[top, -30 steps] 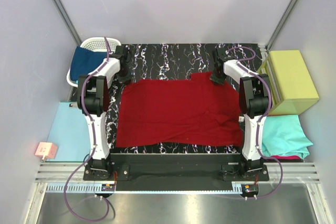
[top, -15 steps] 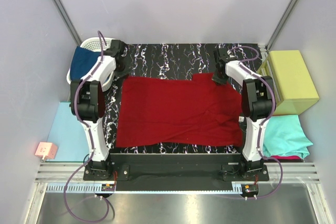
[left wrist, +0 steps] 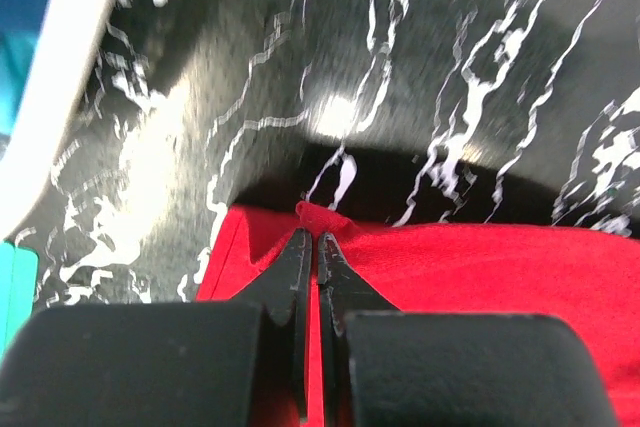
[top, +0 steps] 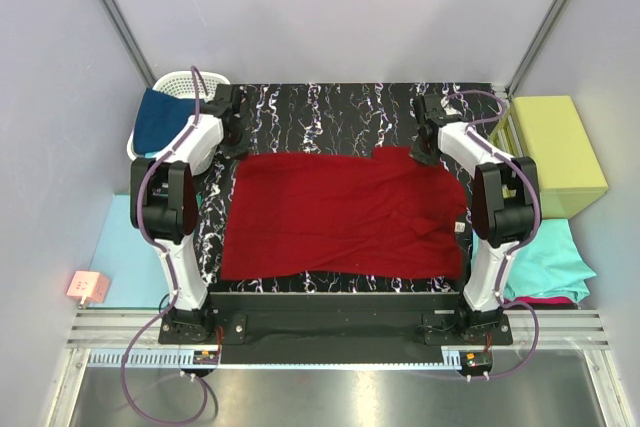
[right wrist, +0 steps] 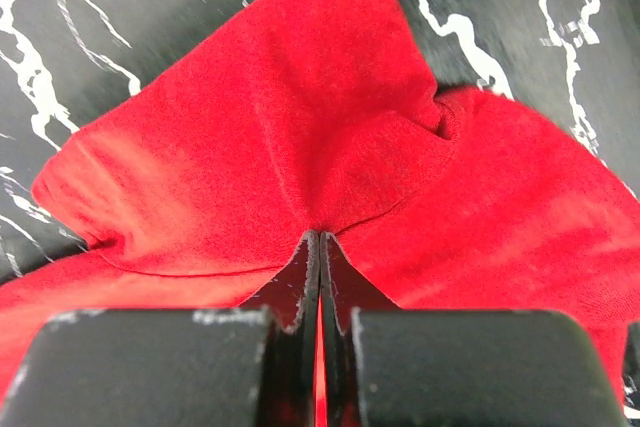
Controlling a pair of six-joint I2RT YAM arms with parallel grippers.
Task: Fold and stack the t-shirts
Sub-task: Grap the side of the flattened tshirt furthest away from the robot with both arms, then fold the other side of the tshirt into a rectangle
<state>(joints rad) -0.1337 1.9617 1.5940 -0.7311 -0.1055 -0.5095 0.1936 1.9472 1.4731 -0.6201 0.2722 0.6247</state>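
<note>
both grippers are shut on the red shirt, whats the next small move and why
Probably raise both grippers together a little, then draw the far edge toward the near one. The left gripper is shut on the far left corner of the dark red t-shirt, the right gripper on a bunched fold at its far right, and the rest lies flat.

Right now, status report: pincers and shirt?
Left pincer shut on far left corner of dark red t-shirt. Right pincer shut on its far right edge. Shirt spread out, nothing on it.
</note>
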